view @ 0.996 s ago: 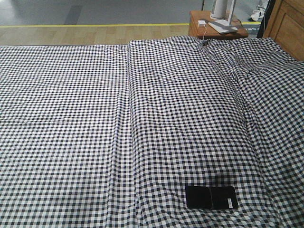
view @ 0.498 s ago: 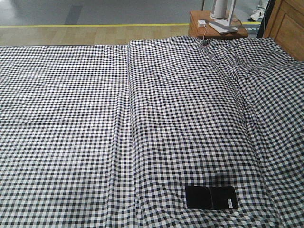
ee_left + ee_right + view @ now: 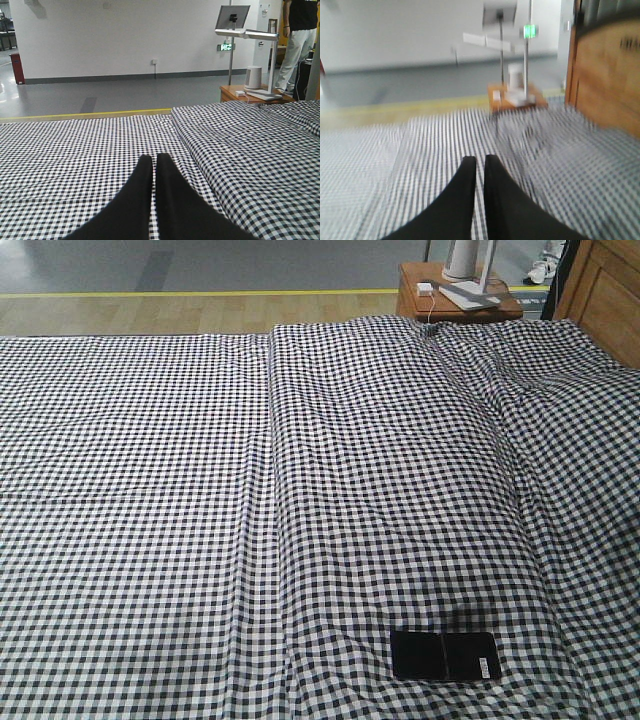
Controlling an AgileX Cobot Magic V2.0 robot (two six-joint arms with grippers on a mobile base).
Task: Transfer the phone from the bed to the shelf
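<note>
The phone (image 3: 445, 656) is a glossy black slab with a middle crease and a small white sticker at its right end. It lies flat on the bed (image 3: 200, 490), near the front edge and right of centre, on the black-and-white check sheet. Neither gripper shows in the front view. In the left wrist view my left gripper (image 3: 153, 160) hovers low over the sheet (image 3: 75, 150), shut with nothing in it. The right wrist view is motion-blurred; my right gripper (image 3: 480, 161) is slightly open and holds nothing above the sheet (image 3: 420, 150). No phone shows in either wrist view. The shelf is out of view.
A wooden nightstand (image 3: 415, 302) with a white lamp base (image 3: 468, 262) and a charger stands beyond the bed's far right corner. A wooden panel (image 3: 612, 295) rises at the right. A ridge in the sheet (image 3: 275, 490) runs front to back. A person (image 3: 300, 40) stands at the far right.
</note>
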